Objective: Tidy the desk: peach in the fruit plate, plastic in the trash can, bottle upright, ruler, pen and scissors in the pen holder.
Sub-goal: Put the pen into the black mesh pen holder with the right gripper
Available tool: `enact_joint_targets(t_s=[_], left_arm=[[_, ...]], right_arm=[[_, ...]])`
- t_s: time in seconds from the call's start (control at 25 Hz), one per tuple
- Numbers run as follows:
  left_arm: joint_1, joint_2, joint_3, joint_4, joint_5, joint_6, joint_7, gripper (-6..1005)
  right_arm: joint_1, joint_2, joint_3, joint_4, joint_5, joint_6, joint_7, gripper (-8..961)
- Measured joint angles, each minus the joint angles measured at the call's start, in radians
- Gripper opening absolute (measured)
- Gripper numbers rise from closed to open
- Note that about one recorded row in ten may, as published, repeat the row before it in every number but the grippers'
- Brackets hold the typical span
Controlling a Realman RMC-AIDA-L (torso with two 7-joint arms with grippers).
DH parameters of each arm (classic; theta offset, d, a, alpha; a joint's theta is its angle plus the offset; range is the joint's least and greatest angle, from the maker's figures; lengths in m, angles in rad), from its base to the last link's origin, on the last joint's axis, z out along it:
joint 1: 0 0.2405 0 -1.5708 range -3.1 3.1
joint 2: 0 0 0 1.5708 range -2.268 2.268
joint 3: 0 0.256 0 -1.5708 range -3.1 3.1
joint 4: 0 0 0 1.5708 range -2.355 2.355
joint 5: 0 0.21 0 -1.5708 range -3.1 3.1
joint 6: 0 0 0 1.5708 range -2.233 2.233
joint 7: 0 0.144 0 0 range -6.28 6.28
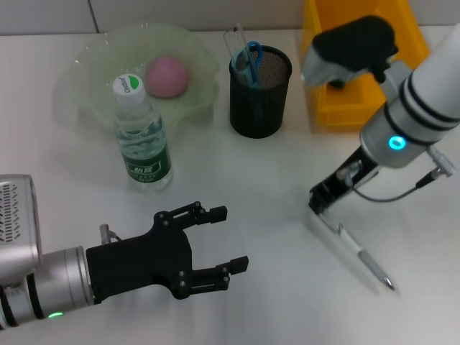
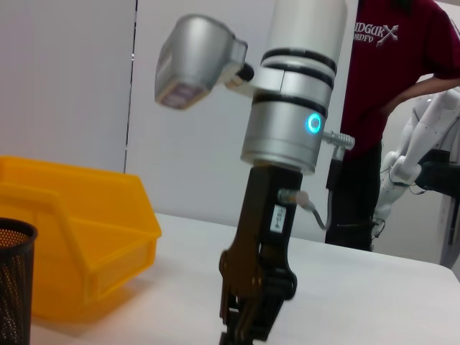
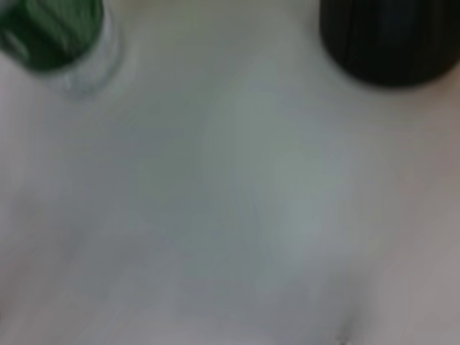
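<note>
The pink peach (image 1: 167, 77) lies in the pale green fruit plate (image 1: 86, 86) at the back left. In front of it the bottle (image 1: 141, 136) stands upright, and its green label (image 3: 50, 36) shows in the right wrist view. The black mesh pen holder (image 1: 260, 92) (image 3: 392, 39) holds the blue-handled scissors (image 1: 251, 61) and the clear ruler (image 1: 236, 42). My right gripper (image 1: 321, 203) (image 2: 248, 327) is down at the table, shut on one end of the white pen (image 1: 359, 253), which slants toward me. My left gripper (image 1: 228, 241) hovers open at the front left, holding nothing. The plastic is out of view.
The yellow trash can (image 1: 359, 93) (image 2: 79, 237) stands at the back right beside the pen holder (image 2: 14, 280). In the left wrist view a person in a red shirt (image 2: 388, 79) stands beyond the table's far edge.
</note>
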Motion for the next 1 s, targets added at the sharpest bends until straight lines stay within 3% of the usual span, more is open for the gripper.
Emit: enact_joint_targets(t_s=[0.36,0.52,0.72,0.84,1.0], left_arm=[[-0.004,-0.001,0.000,0.002,0.000,0.000,0.000,807],[-0.005,-0.002,-0.001,0.003,0.000,-0.002,0.000,807],[-0.009,-0.002,0.000,0.000,0.000,-0.013,0.000,807],[-0.009,-0.003,0.001,0.000,0.000,-0.020,0.000,807],[-0.009,-0.003,0.002,-0.001,0.000,-0.023,0.000,807]], right_arm=[[-0.108,0.000,0.242,-0.383,0.024,0.038,-0.098,127],[-0.172,0.005,0.281,-0.490,0.157,0.211,-0.242,127],[-0.231,0.005,0.281,-0.438,0.449,0.461,-0.542,128],[-0.254,0.004,0.241,-0.325,0.680,0.607,-0.844,128],[-0.271,0.006,0.180,-0.137,1.020,0.664,-1.291,129]])
